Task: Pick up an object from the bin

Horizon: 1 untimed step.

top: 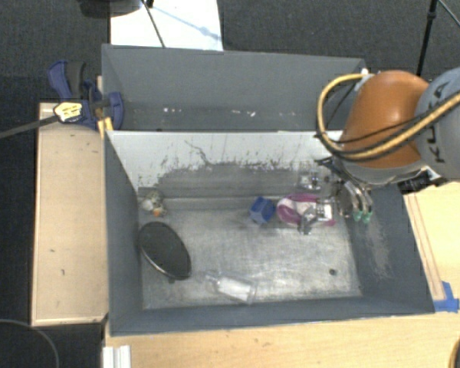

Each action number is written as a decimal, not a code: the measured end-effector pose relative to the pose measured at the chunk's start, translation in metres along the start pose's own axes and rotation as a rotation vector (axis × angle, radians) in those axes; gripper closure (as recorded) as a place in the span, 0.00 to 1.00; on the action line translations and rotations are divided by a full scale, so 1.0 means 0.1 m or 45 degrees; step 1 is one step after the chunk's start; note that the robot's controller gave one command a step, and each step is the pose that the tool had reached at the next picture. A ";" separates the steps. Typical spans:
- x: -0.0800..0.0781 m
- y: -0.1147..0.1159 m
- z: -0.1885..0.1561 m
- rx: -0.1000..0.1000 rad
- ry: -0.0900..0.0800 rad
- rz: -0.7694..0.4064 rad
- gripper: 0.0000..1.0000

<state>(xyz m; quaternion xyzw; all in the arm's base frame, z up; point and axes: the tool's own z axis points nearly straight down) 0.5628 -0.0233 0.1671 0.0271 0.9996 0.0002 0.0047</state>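
Jaws, state indeterminable, sit low beside the purple-and-white plastic object (294, 208) in the grey metal bin (238, 83): grasp stage, judged; next needs secure closure, then lift.

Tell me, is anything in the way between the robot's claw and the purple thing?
Nothing visible is. The gripper is right over the purple thing, near the back wall of the bin. The blue thing lies beside it on the view's left, not between them.

purple thing (291, 208): partly behind arm (383, 121) | arm: cut by right edge | corner item (149, 202): unidentifiable
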 end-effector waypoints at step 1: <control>-0.04 0.04 -1.50 0.000 -0.002 0.034 1.00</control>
